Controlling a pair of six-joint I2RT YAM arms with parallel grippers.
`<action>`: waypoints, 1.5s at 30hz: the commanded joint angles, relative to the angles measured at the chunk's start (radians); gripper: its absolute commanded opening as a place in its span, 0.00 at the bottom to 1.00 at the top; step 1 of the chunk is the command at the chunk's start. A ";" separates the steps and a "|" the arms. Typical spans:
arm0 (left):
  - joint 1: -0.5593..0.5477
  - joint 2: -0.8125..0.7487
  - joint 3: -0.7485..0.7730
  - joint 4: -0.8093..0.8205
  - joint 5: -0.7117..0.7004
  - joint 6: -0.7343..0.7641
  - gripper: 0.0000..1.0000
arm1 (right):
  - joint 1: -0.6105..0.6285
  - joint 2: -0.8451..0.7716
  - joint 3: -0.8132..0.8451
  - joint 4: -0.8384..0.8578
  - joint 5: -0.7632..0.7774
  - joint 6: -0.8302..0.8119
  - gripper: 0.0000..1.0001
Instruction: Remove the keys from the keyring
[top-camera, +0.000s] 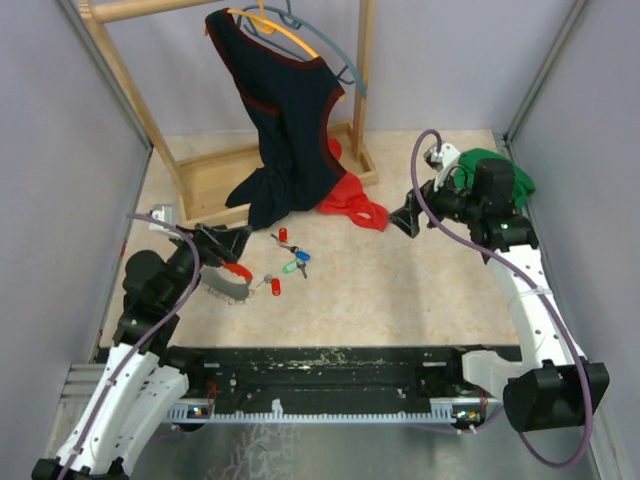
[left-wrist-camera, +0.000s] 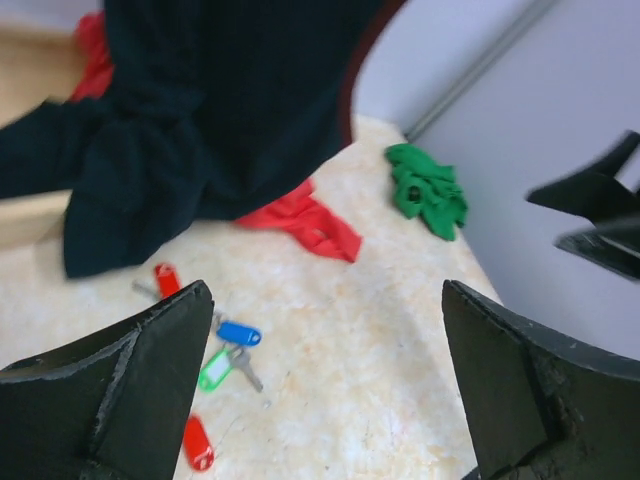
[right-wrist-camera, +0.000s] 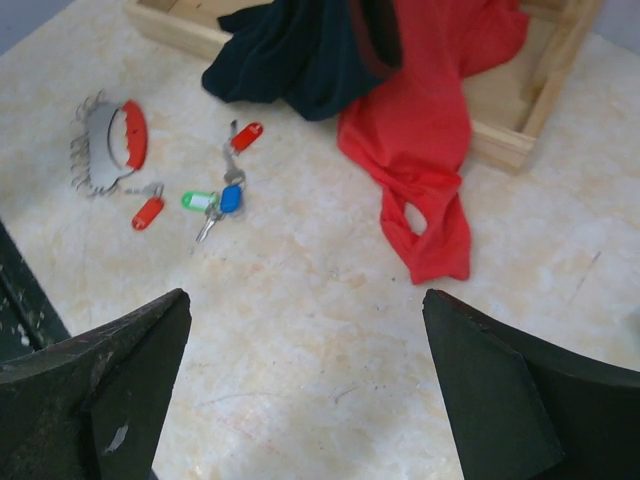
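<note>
Tabletop (top-camera: 420, 290) of mottled beige, stone-like laminate is spreading between pale grey walls (top-camera: 60, 150) that are closing the cell in on three sides. At the back a light wooden clothes rack (top-camera: 355, 90) is standing. A dark navy garment (top-camera: 290, 120) is hanging from it down to the surface, and a crumpled red cloth (top-camera: 352, 208) is lying just beside its base. A bunched green cloth (left-wrist-camera: 428, 190) is sitting by the right wall. The small red-looped keyring (right-wrist-camera: 105, 150) with its silvery strip is lying flat on the left part of the table, just beside the left gripper (left-wrist-camera: 325, 290) and not held. The tiny metal keys (right-wrist-camera: 231, 197) with coloured plastic heads are lying close by: two red, one green, one blue. One red key is lying at the strip's end; whether it is attached I cannot tell. The left gripper is hovering with fingers spread wide and empty, and the right gripper (right-wrist-camera: 305, 295) — also gaping, grasping nothing — is hanging above bare tabletop.
</note>
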 joint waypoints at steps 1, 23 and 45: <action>0.004 -0.007 0.113 0.120 0.207 0.122 1.00 | -0.019 -0.006 0.137 0.030 0.116 0.127 0.99; 0.003 0.091 0.363 0.025 0.334 0.211 1.00 | -0.028 -0.044 0.404 -0.011 0.169 0.415 0.99; 0.003 0.075 0.280 0.049 0.347 0.230 1.00 | -0.046 -0.053 0.356 0.013 0.027 0.347 0.99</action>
